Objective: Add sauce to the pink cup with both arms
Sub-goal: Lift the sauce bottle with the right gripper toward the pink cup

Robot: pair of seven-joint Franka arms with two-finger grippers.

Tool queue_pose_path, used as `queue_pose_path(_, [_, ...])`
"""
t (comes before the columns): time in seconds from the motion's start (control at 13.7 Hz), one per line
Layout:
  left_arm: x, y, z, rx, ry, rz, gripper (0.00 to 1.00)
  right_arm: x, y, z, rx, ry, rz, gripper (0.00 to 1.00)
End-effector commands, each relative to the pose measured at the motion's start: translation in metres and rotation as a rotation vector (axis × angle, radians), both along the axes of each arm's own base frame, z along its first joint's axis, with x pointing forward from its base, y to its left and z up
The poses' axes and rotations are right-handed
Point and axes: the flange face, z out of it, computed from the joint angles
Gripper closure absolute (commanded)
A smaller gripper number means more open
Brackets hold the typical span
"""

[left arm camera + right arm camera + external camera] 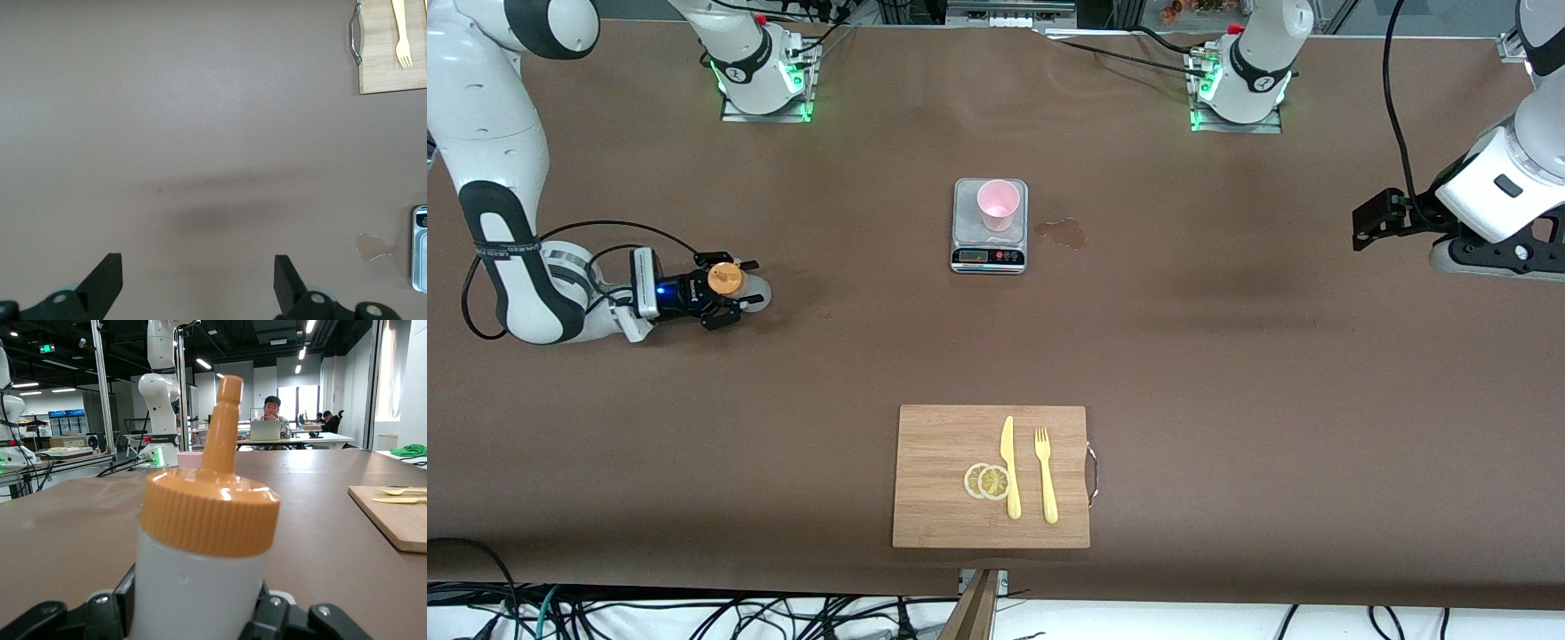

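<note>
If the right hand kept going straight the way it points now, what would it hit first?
The translucent whitish squeeze bottle with the orange nozzle cap: it already stands between the right hand's fingers, which look to be closing on it.

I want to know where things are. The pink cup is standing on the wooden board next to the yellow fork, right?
Not quite. The pink cup stands on the scale, as the front view shows. The wooden board, nearer to the front camera, holds the yellow fork, a knife and lemon slices.
</note>
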Motion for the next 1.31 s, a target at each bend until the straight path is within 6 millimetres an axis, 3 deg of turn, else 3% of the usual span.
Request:
queue_pose_path(0.0, [0.002,0.005,0.006,-0.008,0.006,-0.014,0.00,0.002,-0.005,-0.003,0.019,0.002,-0.016,0.53])
queue_pose_path(0.29, [0.002,0.004,0.007,-0.008,0.005,-0.014,0.00,0.001,-0.010,0.002,0.028,0.004,-0.015,0.77])
queue_pose_path(0.44, [0.002,0.004,0.007,-0.008,0.005,-0.013,0.00,0.004,-0.009,0.009,0.025,0.011,-0.006,0.84])
queue_pose_path(0.66, [0.002,0.004,0.007,-0.008,0.005,-0.011,0.00,0.033,0.015,0.051,-0.024,0.032,0.062,0.87])
queue_pose_path(0.88, [0.002,0.004,0.007,-0.008,0.006,-0.014,0.00,0.050,0.039,0.095,-0.124,0.051,0.047,0.87])
queue_pose_path(1.02, [0.002,0.004,0.007,-0.008,0.006,-0.014,0.00,0.048,0.061,0.121,-0.203,0.038,0.031,0.87])
queue_pose_path(1.24, [0.002,0.004,0.007,-0.008,0.006,-0.014,0.00,0.038,0.119,0.161,-0.331,0.034,0.038,0.87])
